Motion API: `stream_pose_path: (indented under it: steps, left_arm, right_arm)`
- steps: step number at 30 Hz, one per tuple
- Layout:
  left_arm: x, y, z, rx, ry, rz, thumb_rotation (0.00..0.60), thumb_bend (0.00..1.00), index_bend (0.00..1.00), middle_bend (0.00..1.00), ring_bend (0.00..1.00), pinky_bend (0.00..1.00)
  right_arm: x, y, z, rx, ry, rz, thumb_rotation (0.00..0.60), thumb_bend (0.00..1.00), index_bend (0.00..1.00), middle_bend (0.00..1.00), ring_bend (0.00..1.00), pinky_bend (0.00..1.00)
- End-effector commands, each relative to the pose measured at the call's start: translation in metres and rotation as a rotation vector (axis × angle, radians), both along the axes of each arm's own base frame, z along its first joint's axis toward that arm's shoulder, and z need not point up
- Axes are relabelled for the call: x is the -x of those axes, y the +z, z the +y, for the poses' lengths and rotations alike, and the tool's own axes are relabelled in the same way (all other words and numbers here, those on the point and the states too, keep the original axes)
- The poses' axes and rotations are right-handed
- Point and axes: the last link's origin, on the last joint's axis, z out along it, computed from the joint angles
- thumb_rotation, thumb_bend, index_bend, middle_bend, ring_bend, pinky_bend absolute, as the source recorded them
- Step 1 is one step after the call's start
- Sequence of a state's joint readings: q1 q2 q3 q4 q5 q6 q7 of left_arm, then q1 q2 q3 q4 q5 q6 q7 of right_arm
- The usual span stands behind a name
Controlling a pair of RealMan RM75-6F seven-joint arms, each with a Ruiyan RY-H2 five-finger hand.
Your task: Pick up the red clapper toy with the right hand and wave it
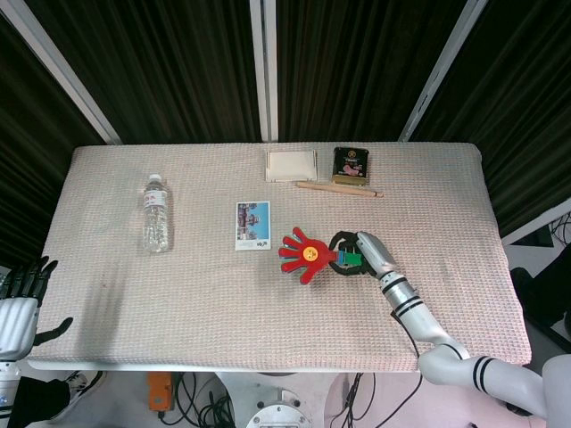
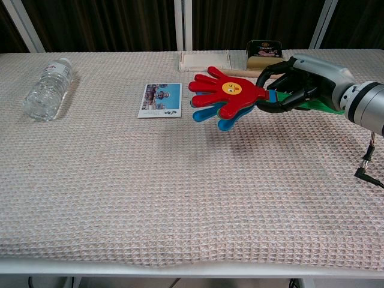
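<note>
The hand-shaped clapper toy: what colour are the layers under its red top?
Blue, beneath the red top of the hand-shaped clapper toy; the chest view shows it best.

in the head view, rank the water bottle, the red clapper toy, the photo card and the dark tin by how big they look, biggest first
1. Water bottle, the longest.
2. Red clapper toy, held in the right hand; it may be lifted nearer the camera, so it could look bigger than it is.
3. Photo card and dark tin look about alike, so I won't rank them.

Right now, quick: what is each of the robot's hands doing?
Right hand: closed, holding the red hand-shaped plastic clapper toy by its handle.
Left hand: open, holding nothing, at the table's near-left edge.
</note>
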State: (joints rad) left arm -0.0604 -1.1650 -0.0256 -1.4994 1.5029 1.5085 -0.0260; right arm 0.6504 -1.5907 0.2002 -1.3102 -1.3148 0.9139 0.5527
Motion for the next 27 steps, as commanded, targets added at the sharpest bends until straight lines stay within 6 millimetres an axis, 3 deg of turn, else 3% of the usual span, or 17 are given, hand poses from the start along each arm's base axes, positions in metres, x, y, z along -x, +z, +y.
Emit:
stream_pose_path:
  steps: [1,2,4,6,8,11,14,19,23,27]
  left_arm:
    - [0.001,0.0,-0.001,-0.001,0.002,0.0,0.6,0.16,0.04,0.0,0.0,0.0]
    - [0.001,0.0,-0.001,-0.001,0.002,-0.001,0.6,0.16,0.04,0.01,0.0,0.0]
    - [0.001,0.0,-0.001,-0.002,0.001,-0.001,0.6,0.16,0.04,0.0,0.0,0.0]
    - [0.001,0.001,-0.001,-0.003,0.0,-0.001,0.6,0.16,0.04,0.0,0.0,0.0]
    - [0.001,0.0,0.0,-0.003,0.0,0.0,0.6,0.16,0.04,0.0,0.0,0.0]
    - [0.001,0.0,0.0,-0.003,0.003,0.0,0.6,0.16,0.04,0.01,0.0,0.0]
    - [0.001,0.001,-0.001,-0.005,0.004,0.0,0.6,0.16,0.04,0.0,0.0,0.0]
    - [0.0,0.002,-0.001,-0.013,-0.001,0.001,0.6,0.16,0.04,0.0,0.0,0.0]
    - [0.0,0.003,-0.002,-0.014,0.001,0.002,0.6,0.16,0.04,0.0,0.0,0.0]
    - [-0.003,0.004,-0.001,-0.016,-0.004,0.004,0.6,0.16,0.04,0.0,0.0,0.0]
  right_arm:
    - [0.0,-0.001,0.0,-0.001,0.004,0.017,0.6,0.3,0.78,0.72,0.71,0.9]
    - [0.0,-0.002,0.0,-0.009,0.012,0.033,0.6,0.25,0.73,0.68,0.65,0.88]
    - [0.001,-0.002,0.002,-0.035,0.03,0.07,0.6,0.17,0.55,0.54,0.44,0.73]
    - [0.004,-0.002,0.002,-0.065,0.055,0.134,0.6,0.05,0.21,0.25,0.13,0.4]
    - [0.006,0.001,0.002,-0.087,0.063,0.165,0.6,0.0,0.02,0.07,0.01,0.19]
    - [0.006,0.01,0.0,-0.034,0.066,0.171,0.6,0.0,0.0,0.0,0.0,0.02]
    - [0.006,0.021,0.001,0.015,0.072,0.166,0.6,0.0,0.0,0.0,0.0,0.0]
    - [0.015,0.058,0.014,0.123,0.096,0.197,0.6,0.0,0.0,0.0,0.0,0.0]
    - [0.041,0.099,0.048,0.292,0.136,0.366,0.6,0.0,0.0,0.0,0.0,0.0]
    - [0.082,0.135,0.099,0.445,0.053,0.663,0.6,0.0,0.0,0.0,0.0,0.0]
